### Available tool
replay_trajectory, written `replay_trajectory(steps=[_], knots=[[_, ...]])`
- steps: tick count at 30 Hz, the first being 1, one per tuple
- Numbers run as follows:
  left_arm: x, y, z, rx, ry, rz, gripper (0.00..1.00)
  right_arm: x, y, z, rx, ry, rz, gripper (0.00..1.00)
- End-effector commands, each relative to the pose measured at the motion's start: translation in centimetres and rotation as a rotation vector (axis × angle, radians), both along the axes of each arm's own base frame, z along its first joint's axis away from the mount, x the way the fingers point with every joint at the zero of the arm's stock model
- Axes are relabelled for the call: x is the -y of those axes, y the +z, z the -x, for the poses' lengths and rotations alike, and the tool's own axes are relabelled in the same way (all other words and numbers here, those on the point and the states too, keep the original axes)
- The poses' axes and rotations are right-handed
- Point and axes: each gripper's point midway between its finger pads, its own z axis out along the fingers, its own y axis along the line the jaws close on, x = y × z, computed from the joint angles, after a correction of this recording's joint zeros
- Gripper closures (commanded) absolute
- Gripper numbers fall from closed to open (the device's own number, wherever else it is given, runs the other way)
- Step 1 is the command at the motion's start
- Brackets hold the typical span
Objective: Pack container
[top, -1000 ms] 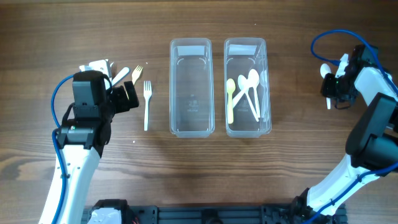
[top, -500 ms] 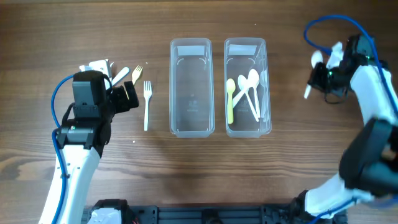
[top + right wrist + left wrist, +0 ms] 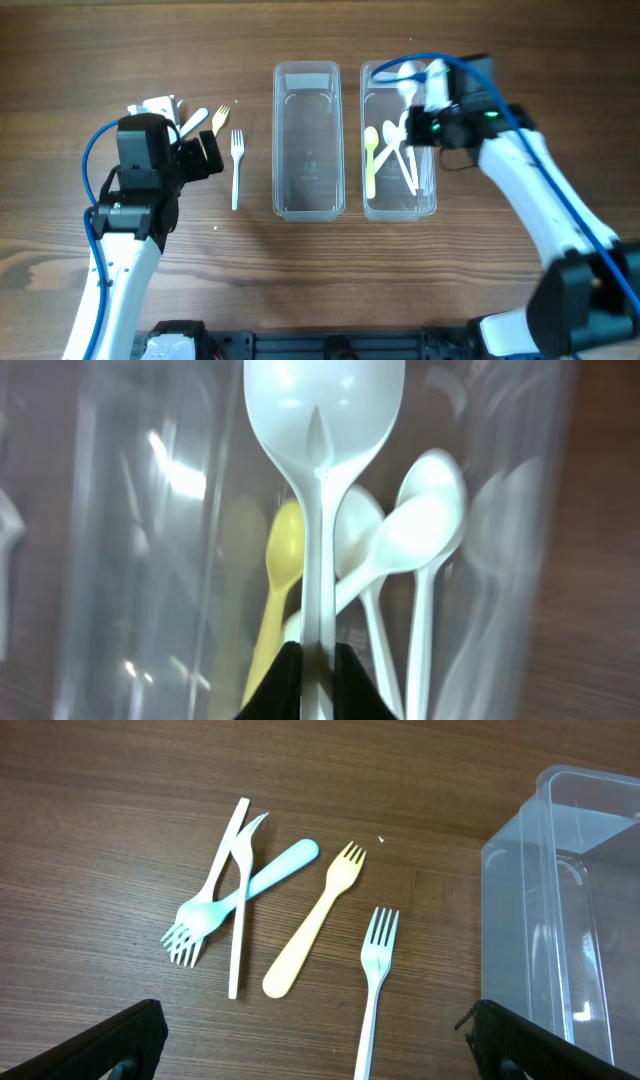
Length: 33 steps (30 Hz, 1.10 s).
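Two clear plastic containers stand side by side: the left one (image 3: 308, 140) is empty, and the right one (image 3: 398, 200) holds a yellow spoon (image 3: 371, 160) and white spoons (image 3: 405, 150). My right gripper (image 3: 420, 122) hovers over the right container, shut on the handle of a white spoon (image 3: 407, 85). The right wrist view shows its fingertips (image 3: 318, 665) pinching that spoon (image 3: 322, 420) above the yellow spoon (image 3: 280, 560) and white spoons (image 3: 425, 530). My left gripper (image 3: 205, 155) stands open (image 3: 320, 1060) over a white fork (image 3: 375, 980), holding nothing.
Left of the containers several forks lie loose on the wooden table: a yellow fork (image 3: 315, 930), a blue fork (image 3: 285, 863) and a white piece (image 3: 236, 960) crossing it. The empty container's corner (image 3: 560, 900) shows at the right of the left wrist view.
My right arm has swung from the table's far right edge to above the right container, carrying the white spoon. The left arm has not moved.
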Motion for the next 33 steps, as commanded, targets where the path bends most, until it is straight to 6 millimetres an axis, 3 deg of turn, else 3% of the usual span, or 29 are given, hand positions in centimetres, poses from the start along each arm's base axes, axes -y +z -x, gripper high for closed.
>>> replay_trajectory(steps=[1, 3, 6, 9, 12, 14, 16, 20, 24, 27, 33], knots=[[-0.4, 0.9, -0.4, 0.019, -0.003, -0.02, 0.0, -2.4, 0.2, -0.3, 0.038, 0.057, -0.014, 0.78], [-0.4, 0.9, -0.4, 0.019, -0.003, -0.02, 0.0, -3.1, 1.8, -0.9, 0.089, 0.072, -0.026, 0.63], [-0.4, 0.9, -0.4, 0.019, -0.003, -0.02, 0.0, -2.8, 5.4, -2.2, 0.177, 0.055, -0.047, 0.48], [-0.4, 0.9, -0.4, 0.019, -0.003, -0.02, 0.0, 0.9, 10.5, -3.5, 0.3, -0.044, -0.059, 0.39], [-0.4, 0.9, -0.4, 0.019, -0.003, -0.02, 0.0, 6.5, 12.8, -4.1, 0.35, -0.201, -0.062, 0.31], [-0.4, 0.9, -0.4, 0.019, -0.003, -0.02, 0.0, 11.9, 12.6, -3.7, 0.321, -0.36, -0.06, 0.28], [-0.4, 0.9, -0.4, 0.019, -0.003, -0.02, 0.0, 16.0, 11.2, -3.0, 0.267, -0.463, -0.044, 0.25], [-0.4, 0.9, -0.4, 0.019, -0.003, -0.02, 0.0, 20.0, 8.6, -1.8, 0.169, -0.568, -0.03, 0.24], [0.8, 0.9, -0.5, 0.022, -0.043, 0.037, 0.0, 20.4, 7.0, -1.2, 0.108, -0.584, -0.03, 0.12], [3.9, 0.9, -0.2, 0.01, -0.142, 0.196, 0.0, 20.2, 6.3, -1.0, 0.079, -0.582, -0.034, 0.01], [3.0, -1.0, 0.6, -0.081, -0.033, 0.219, 0.0, 20.1, 6.2, -0.8, 0.061, -0.607, -0.049, 0.0]])
